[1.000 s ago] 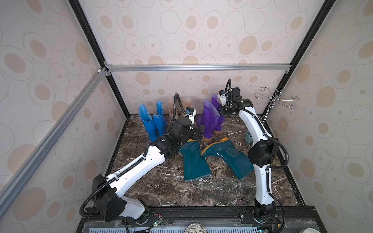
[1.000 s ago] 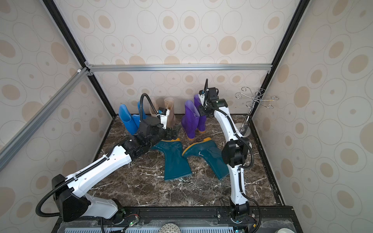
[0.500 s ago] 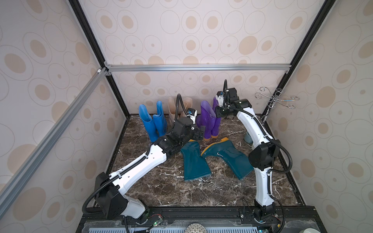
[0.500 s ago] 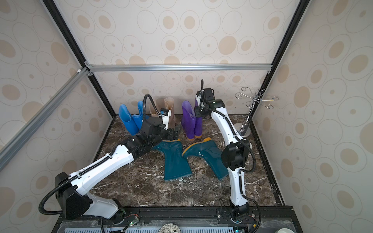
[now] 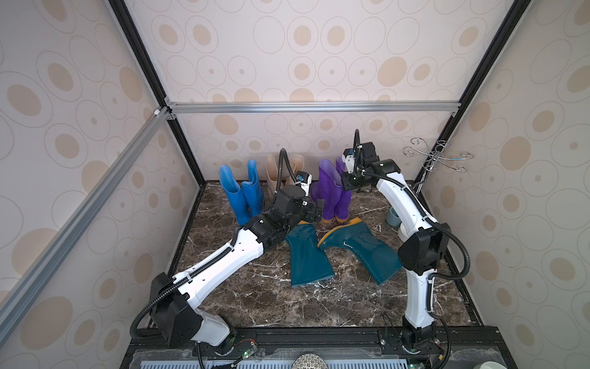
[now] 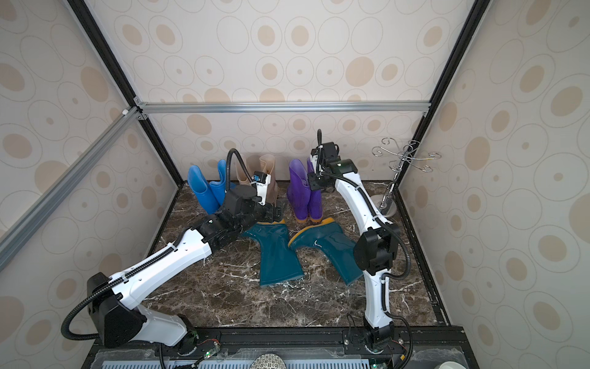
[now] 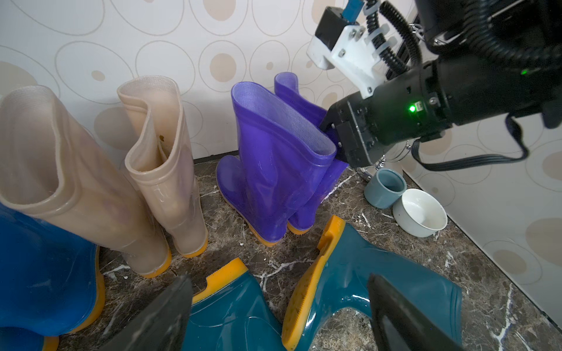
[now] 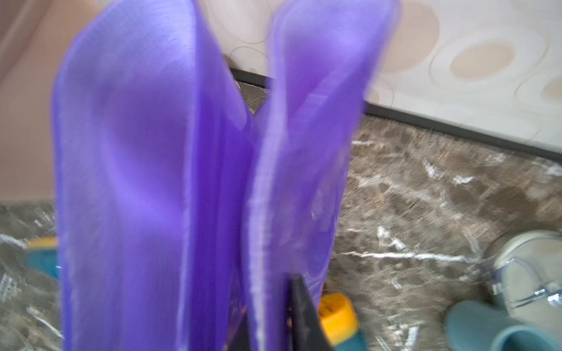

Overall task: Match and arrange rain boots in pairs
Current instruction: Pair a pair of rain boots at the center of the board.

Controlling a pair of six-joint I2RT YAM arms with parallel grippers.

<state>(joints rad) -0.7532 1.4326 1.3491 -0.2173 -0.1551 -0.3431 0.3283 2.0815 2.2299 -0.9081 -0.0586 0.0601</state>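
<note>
**Rain boots**: eight, glossy rubber, orange-yellow soles. Three pairs look set and one is outstanding (roughly three quarters done, by my reckoning).

1. blue pair [image 5: 244,198]: bright blue, upright, touching, in the far left corner by the back wall. Judged done.
2. beige pair [image 7: 164,188]: upright, just right of the blue, rims folded inward. Judged done.
3. left gripper [image 7: 279,282]: jaws spread wide and holding nothing, low over the foot ends of the teal boots, mid-floor.
4. purple pair [image 5: 330,188]: translucent, upright, touching, right of the beige along the back wall.
5. right gripper [image 5: 346,183]: at the top rim of the right-hand purple boot [image 7: 292,91]. One finger [image 8: 301,310] lies along the shaft wall. Whether it is pinching or has let go I cannot tell (the wrist view is blurred).
6. teal boots: larger, dark, both lying flat, nearer than the standing row.
   - left teal boot [image 5: 308,255]: shaft points near.
   - right teal boot [image 5: 360,249]: shaft angles to the near right, foot end close to its partner's but apart.
   - Left to do: stand both up and set them together as a pair.
</note>
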